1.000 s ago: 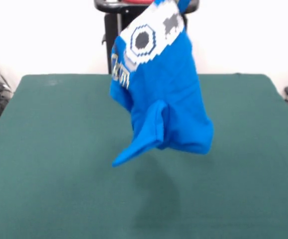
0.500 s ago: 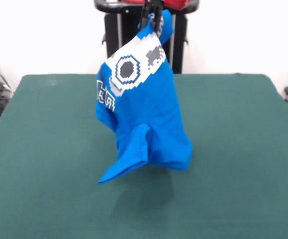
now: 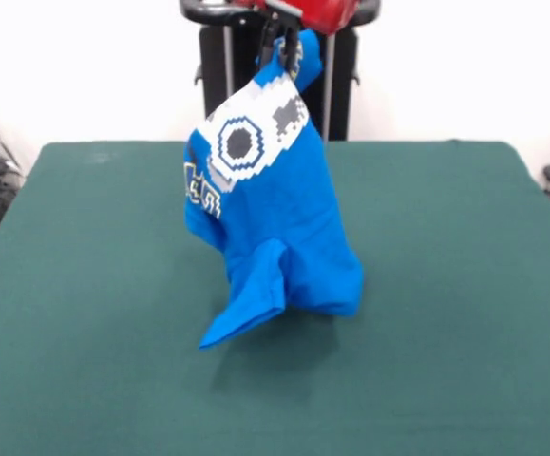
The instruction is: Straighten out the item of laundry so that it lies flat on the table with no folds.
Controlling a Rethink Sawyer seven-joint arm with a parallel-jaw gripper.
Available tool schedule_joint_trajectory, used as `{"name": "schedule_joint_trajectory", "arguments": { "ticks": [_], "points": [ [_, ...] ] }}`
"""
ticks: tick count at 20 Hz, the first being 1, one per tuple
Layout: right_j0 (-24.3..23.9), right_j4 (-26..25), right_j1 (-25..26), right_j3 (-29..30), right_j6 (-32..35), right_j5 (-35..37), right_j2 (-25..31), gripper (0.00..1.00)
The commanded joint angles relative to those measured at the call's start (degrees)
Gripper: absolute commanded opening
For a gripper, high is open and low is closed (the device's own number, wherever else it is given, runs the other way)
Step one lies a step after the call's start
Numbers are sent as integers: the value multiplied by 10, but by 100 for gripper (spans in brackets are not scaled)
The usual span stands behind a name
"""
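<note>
A: Where's your T-shirt [image 3: 284,228] right now?

B: Hanging over the middle of the table [image 3: 464,285], a bit toward the far side and approx. centred left to right. It's bunched into one tall blue bundle, not flat at all.

A: What do you see on it?

B: The white-grey controller print is up top, tilted, with a dark octagon on the left and a grey patch to its right. White block letters run down the left edge, only partly readable. A sleeve sticks out at the bottom left, pointing down and to the left. The bottom right is a rounded fold of fabric.

A: Is it touching the cloth on the table?

B: The sleeve tip and lower fold look to be at or just above the green surface, w/ a shadow right under them. You can't tell for sure if there's contact.

A: And the pincer?

B: The gripper [image 3: 281,49] is at the top edge, under the red arm [image 3: 324,11]. Its dark fingers are closed tight on the topmost bit of the T-shirt, and a blue flap pokes up beside them.

A: Anything else?

B: Black stand [image 3: 219,66] behind, white wall, some cables at the left edge.
</note>
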Motion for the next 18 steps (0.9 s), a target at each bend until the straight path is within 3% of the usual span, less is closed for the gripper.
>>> {"name": "schedule_joint_trajectory", "arguments": {
  "ticks": [1, 7, 10, 14, 18],
  "points": [
    [35, 3, 70, 99, 204, -187, 28, 0],
    [85, 51, 103, 185, 310, -425, 20, 0],
    [110, 76, 122, 206, 329, -489, 11, 0],
    [99, 76, 130, 239, 339, -578, 36, 0],
    [115, 99, 177, 263, 383, -669, 38, 0]
  ]
}}
